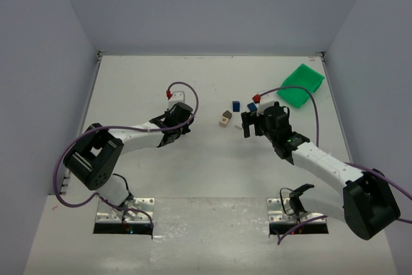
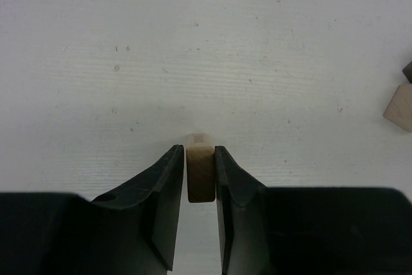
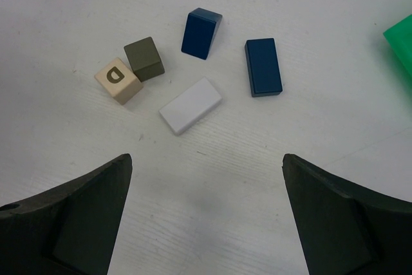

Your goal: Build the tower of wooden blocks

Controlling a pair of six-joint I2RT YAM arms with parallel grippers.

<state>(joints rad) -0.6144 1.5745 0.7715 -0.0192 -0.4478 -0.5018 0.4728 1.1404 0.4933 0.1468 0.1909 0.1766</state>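
Pinching a tan block [image 2: 200,172] in the left pincer [image 2: 198,149], holding the right pincer [image 3: 206,159] spread wide over a lettered cube [image 3: 118,80], olive cube [image 3: 144,58], white slab [image 3: 190,105] and two blue blocks [image 3: 263,66] lying unstacked on the counter [image 3: 335,127].

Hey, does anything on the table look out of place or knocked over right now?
Nothing looks damaged or spilled, but no tower stands: the lettered tan block, olive block, white block and two dark blue blocks lie loose, unstacked. Another tan block sits between the left gripper fingers.
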